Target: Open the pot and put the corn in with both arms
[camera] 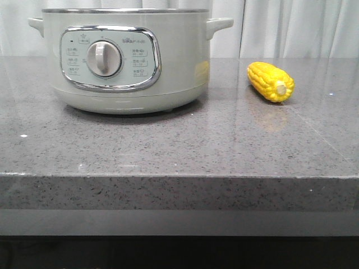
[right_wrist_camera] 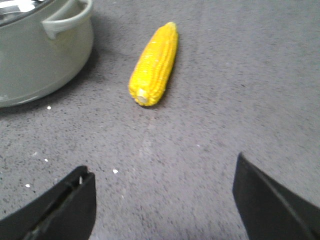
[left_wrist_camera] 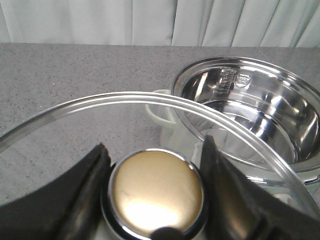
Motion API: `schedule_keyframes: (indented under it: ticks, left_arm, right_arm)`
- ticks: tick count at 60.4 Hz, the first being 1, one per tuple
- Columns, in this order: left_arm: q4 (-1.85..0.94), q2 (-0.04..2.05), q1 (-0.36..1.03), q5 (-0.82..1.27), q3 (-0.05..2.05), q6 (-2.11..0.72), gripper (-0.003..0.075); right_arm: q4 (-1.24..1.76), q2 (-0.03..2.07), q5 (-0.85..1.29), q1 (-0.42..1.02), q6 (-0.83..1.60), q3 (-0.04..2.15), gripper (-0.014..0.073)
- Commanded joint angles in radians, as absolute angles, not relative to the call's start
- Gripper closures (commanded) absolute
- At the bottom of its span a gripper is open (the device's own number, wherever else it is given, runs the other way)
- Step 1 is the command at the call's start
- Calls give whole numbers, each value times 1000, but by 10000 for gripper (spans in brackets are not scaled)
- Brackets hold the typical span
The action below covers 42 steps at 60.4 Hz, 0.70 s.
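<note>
Two arms share the work. Left gripper (left_wrist_camera: 152,192) jaws are clenched on the knob of a glass lid (left_wrist_camera: 150,100), held clear of the uncovered pot (left_wrist_camera: 250,110). Right gripper (right_wrist_camera: 162,200) jaws are spread wide, holding nothing. Ahead of them the corn (right_wrist_camera: 154,62) lies on the worktop (right_wrist_camera: 240,100) beside the pot, its long axis running roughly away from the jaws, stub end nearest.
</note>
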<state>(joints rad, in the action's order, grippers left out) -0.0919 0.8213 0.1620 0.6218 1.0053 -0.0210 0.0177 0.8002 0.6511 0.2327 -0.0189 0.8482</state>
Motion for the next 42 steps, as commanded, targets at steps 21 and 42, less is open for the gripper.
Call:
schedule_keyframes:
  ticks: [21, 42]
  left_arm:
    - [-99, 808, 160, 472, 1045, -21, 447]
    - [-99, 808, 160, 472, 1045, -21, 447]
  right_arm:
    - [64, 1254, 760, 244, -10, 1255, 13]
    - [64, 1573, 861, 243, -22, 1511, 13]
